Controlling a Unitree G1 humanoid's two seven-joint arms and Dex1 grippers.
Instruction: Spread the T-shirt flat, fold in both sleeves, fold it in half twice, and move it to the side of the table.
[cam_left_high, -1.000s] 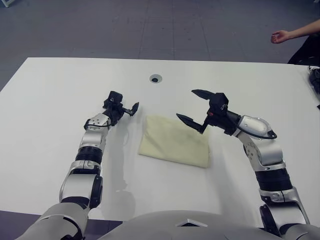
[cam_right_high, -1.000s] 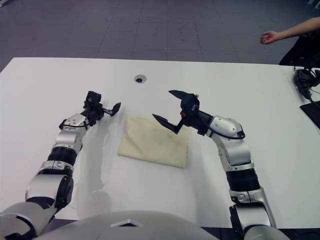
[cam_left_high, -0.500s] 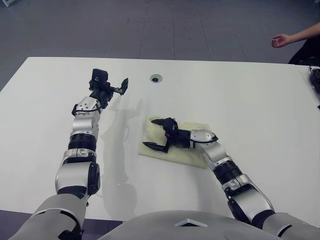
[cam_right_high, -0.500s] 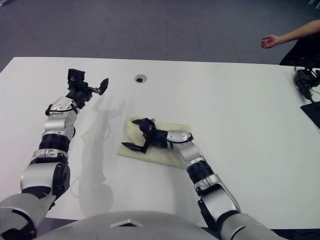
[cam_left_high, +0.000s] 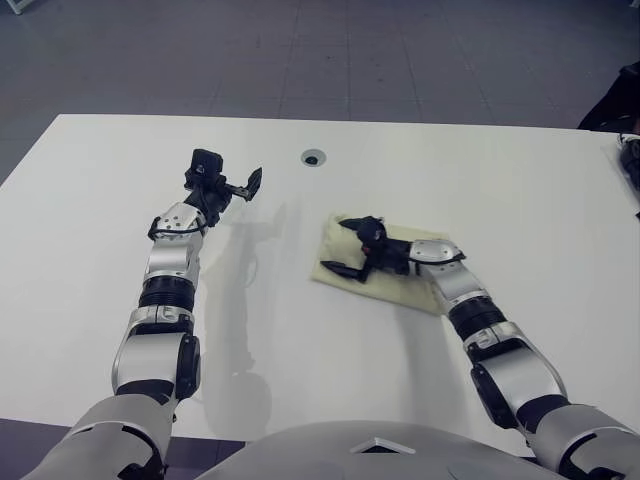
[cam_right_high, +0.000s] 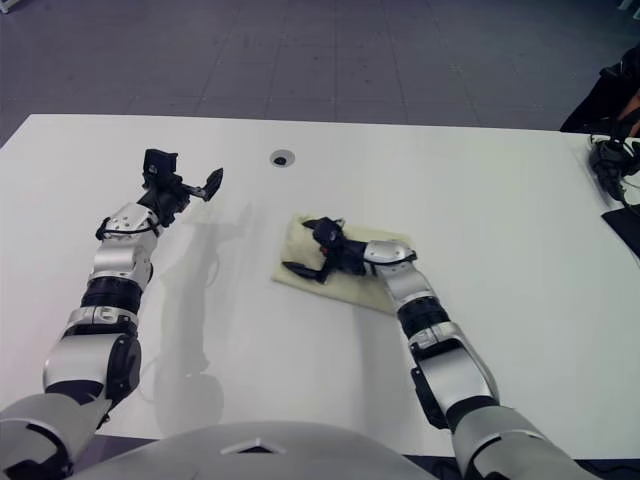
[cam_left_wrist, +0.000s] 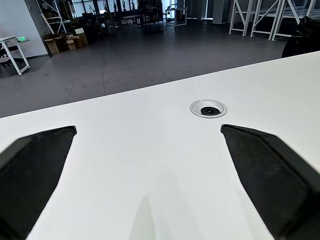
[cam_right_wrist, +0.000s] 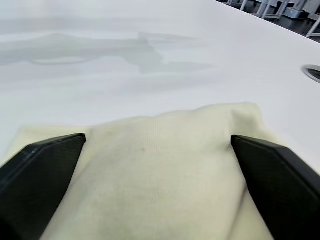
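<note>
- Left eye view: the white table (cam_left_high: 100, 200) has a round cable hole (cam_left_high: 313, 157) near its far edge, with grey floor (cam_left_high: 300, 50) beyond.
- The T-shirt (cam_left_high: 398, 288), folded into a small pale yellow pad, lies a little right of the table's middle, on the near side of the hole.
- The right gripper (cam_left_high: 335, 246) sits low over the pad's left part. Its fingers are spread wide and grip nothing, and the forearm lies across the cloth.
- The left gripper (cam_left_high: 243, 186) hangs above bare table, well apart from the shirt and left of the hole.
- Right eye view: dark cables (cam_right_high: 605, 160) lie at the table's right edge, far from the shirt.
- Left wrist view: both black fingers (cam_left_wrist: 35, 170) stand far apart with nothing between them but white tabletop. The cable hole is ahead, with racks (cam_left_wrist: 260, 15) and boxes (cam_left_wrist: 60, 42) in the room behind.
- Right wrist view: the two fingers (cam_right_wrist: 40, 165) are splayed to either side with the yellow cloth lying flat between them, not pinched. Whether the tips touch the cloth I cannot tell.
</note>
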